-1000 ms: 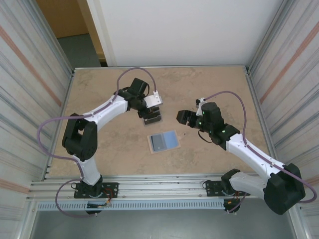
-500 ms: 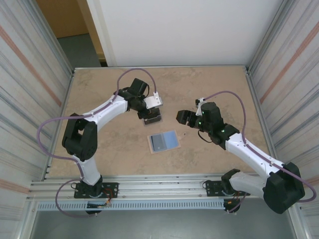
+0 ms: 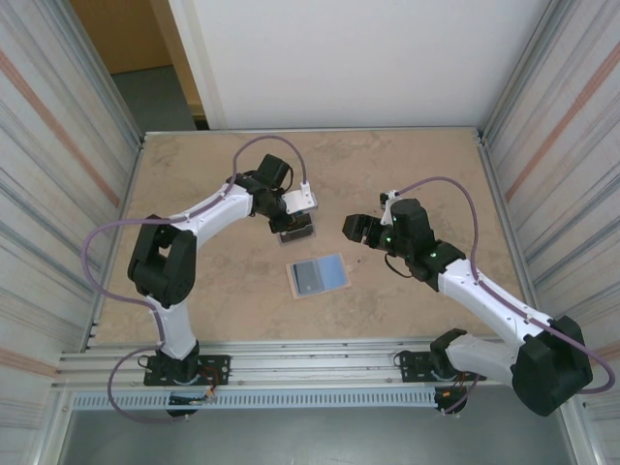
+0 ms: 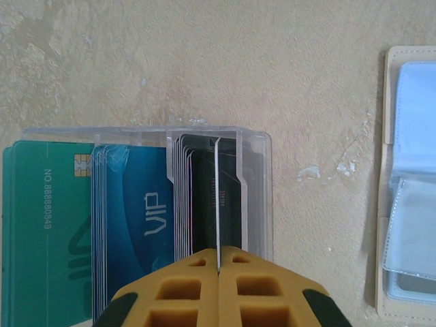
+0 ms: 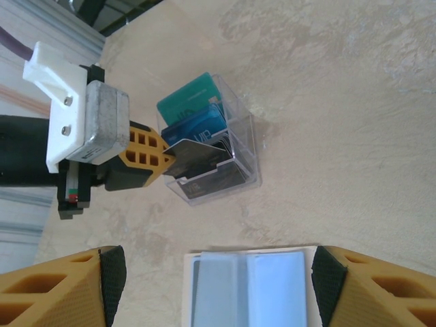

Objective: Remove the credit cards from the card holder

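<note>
The card holder [image 3: 318, 275] lies open on the table, pale blue inner face up [image 5: 272, 289], its tan rim showing in the left wrist view [image 4: 392, 88]. Teal [image 4: 41, 231], blue [image 4: 133, 218] and dark credit cards [image 4: 197, 197] stand in a clear plastic box [image 3: 294, 232]. My left gripper [image 4: 219, 251] is shut on one dark card [image 5: 197, 155], seen edge-on, directly over the box's dark stack. My right gripper [image 5: 221, 272] hovers open to the right of the card holder, nothing between its fingers [image 5: 112, 276].
The clear box [image 5: 242, 160] stands just beyond the card holder, mid-table. Metal walls enclose the table left and right [image 3: 68, 194], and a white panel [image 3: 349, 58] backs it. Bare tabletop [image 3: 194, 165] lies around both things.
The left arm's elbow has shifted slightly right; its gripper stays shut on the dark card over the box. The right arm has not moved.
</note>
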You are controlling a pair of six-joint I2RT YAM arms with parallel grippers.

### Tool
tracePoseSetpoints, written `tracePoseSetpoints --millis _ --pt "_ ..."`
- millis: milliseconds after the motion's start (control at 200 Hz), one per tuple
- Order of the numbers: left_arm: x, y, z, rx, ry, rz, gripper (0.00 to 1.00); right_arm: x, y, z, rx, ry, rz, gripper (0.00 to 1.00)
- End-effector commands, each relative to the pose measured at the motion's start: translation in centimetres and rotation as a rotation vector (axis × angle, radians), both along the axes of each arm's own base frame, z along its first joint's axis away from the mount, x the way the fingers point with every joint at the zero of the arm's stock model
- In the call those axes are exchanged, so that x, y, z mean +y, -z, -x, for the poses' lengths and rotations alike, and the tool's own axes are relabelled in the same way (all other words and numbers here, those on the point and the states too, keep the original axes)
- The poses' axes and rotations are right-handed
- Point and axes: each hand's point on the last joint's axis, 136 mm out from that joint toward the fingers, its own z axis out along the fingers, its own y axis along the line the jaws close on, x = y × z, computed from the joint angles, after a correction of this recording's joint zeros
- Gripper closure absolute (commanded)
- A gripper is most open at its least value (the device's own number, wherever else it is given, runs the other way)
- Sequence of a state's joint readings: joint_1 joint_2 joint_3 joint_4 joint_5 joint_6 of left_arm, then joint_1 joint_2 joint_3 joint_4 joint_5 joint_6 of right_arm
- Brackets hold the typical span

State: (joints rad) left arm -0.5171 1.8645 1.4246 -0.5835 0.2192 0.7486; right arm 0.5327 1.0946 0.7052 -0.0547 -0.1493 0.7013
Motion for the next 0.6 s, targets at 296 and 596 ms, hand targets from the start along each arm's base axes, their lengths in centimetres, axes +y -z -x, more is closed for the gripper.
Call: tracePoseSetpoints --millis 296,596 --pt "-0.2 0.0 -0.5 0.024 -0.003 -0.01 0.93 -0.2 -2.0 -0.4 -0.054 0.014 -0.011 0.26" --pt "-0.4 -1.5 -0.8 -0.003 -0.019 0.011 0.75 -0.2 -1.8 -0.3 -0.053 0.012 -0.011 0.26"
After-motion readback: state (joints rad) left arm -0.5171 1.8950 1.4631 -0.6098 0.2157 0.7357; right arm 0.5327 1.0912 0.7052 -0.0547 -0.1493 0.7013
